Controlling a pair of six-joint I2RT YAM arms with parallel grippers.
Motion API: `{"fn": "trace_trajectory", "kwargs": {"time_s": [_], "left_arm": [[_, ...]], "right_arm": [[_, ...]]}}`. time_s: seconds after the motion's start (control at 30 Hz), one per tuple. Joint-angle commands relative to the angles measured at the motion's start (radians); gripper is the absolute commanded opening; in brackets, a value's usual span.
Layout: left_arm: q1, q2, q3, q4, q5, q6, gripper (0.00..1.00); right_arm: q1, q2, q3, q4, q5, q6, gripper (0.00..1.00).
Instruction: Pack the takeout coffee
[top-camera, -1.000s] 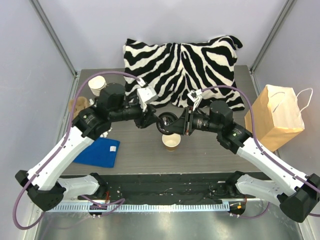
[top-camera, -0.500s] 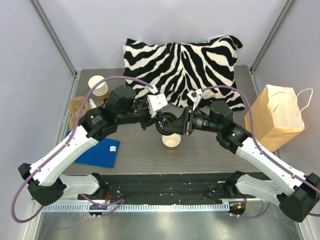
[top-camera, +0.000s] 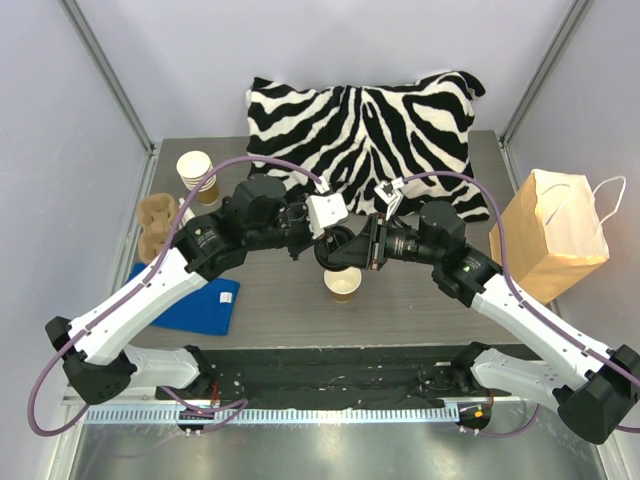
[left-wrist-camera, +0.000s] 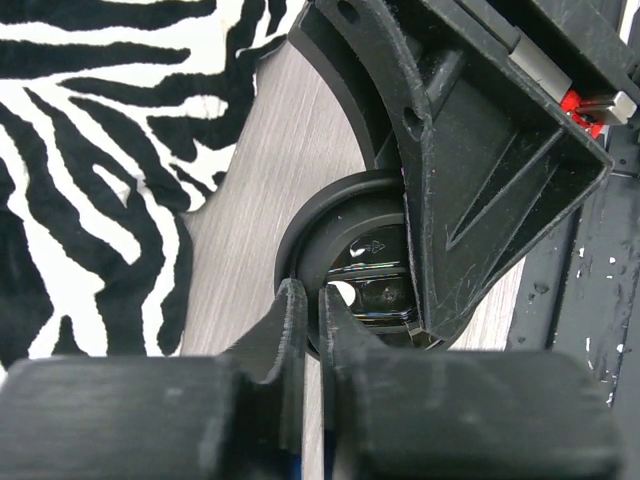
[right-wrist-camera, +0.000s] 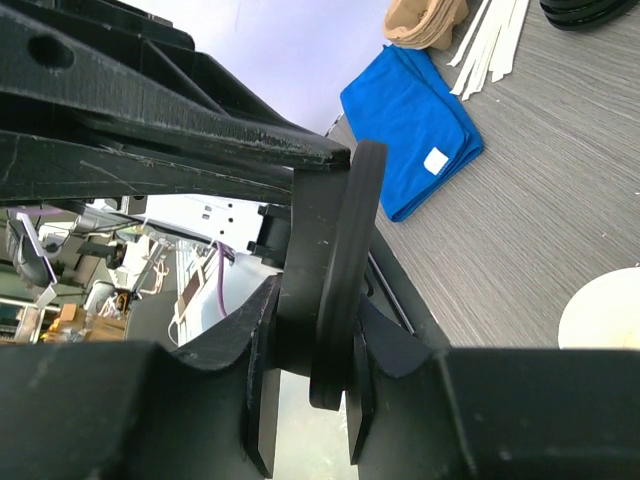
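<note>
Left gripper (left-wrist-camera: 308, 298), swung in from 9 o'clock, now pinches the lid (left-wrist-camera: 335, 225) rim; right gripper (right-wrist-camera: 318, 320) clamps it too. Cup (top-camera: 342, 285) stands uncapped at 6 o'clock below; capping likely comes next.

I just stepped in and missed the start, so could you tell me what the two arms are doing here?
Both arms meet at a black lid. The right end effector grips it on edge, and the left end effector looks pinched shut on its rim. A lidless paper cup stands on the table near them, and the paper bag waits at the right; nothing is packed yet.
</note>
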Motion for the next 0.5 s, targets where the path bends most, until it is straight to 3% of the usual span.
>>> {"fn": "trace_trajectory", "kwargs": {"time_s": [0.0, 0.13, 0.23, 0.27, 0.3, 0.37, 0.47], "left_arm": [[-0.006, 0.012, 0.024, -0.016, 0.003, 0.009, 0.00], [-0.006, 0.012, 0.024, -0.027, 0.014, -0.012, 0.00], [-0.006, 0.024, 0.028, -0.053, 0.017, -0.032, 0.00], [-0.006, 0.037, 0.034, -0.076, 0.011, -0.037, 0.00], [-0.006, 0.046, 0.040, -0.088, 0.001, -0.046, 0.00], [-0.005, 0.069, 0.066, -0.117, -0.031, -0.061, 0.00], [-0.005, 0.133, 0.108, -0.182, -0.057, -0.095, 0.00]], "right_arm": [[0.004, -0.014, 0.007, 0.076, -0.037, -0.001, 0.01], [0.004, -0.026, -0.004, 0.067, -0.019, -0.013, 0.01], [0.001, -0.035, 0.001, 0.026, 0.024, -0.037, 0.28], [-0.003, -0.038, 0.004, 0.018, 0.039, -0.049, 0.51], [-0.009, -0.043, 0.008, -0.016, 0.076, -0.063, 0.62], [-0.031, -0.057, 0.019, -0.071, 0.107, -0.109, 0.78], [-0.067, -0.084, 0.051, -0.184, 0.179, -0.227, 0.87]]}}
